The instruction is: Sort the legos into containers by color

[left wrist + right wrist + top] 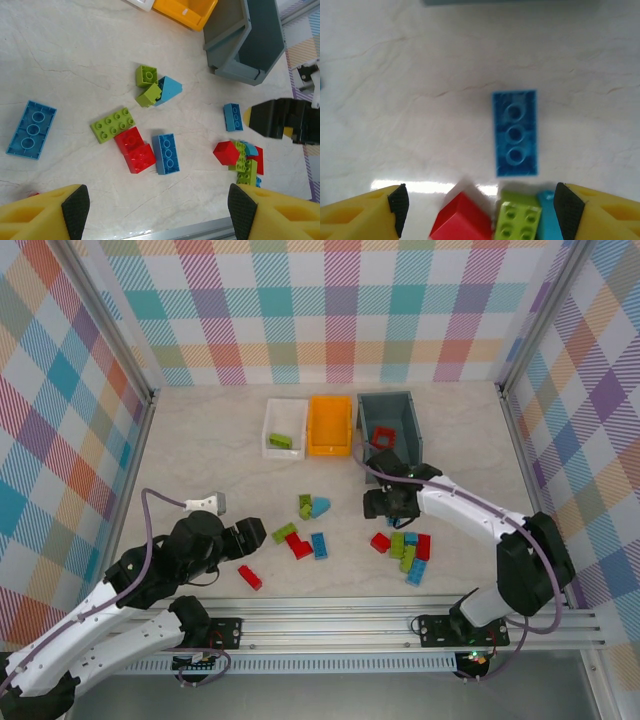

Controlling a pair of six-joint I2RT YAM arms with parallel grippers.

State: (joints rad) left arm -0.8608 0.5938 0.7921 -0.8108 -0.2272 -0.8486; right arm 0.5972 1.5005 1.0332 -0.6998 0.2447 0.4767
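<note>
Where the right gripper hangs: lego stock and bins

While most legos point(298, 545) lie loose on the table point(200, 440), one blue brick point(515, 132) sits flat, studs down, just ahead of the right gripper point(483, 206). Its jaws stand wide with nothing between them, so the brick is likely lined up as the next pick. A mixed heap point(408, 548) of red, green and blue crowds its near end. The left gripper point(159, 207) is wide and empty, hovering over the centre scatter.

Bins, back row, side by side:
- white tray point(272, 420): one green brick point(280, 441)
- orange bin point(330, 405): apparently bare, presumably for blue
- grey bin point(365, 415): one red brick point(384, 435)
</note>
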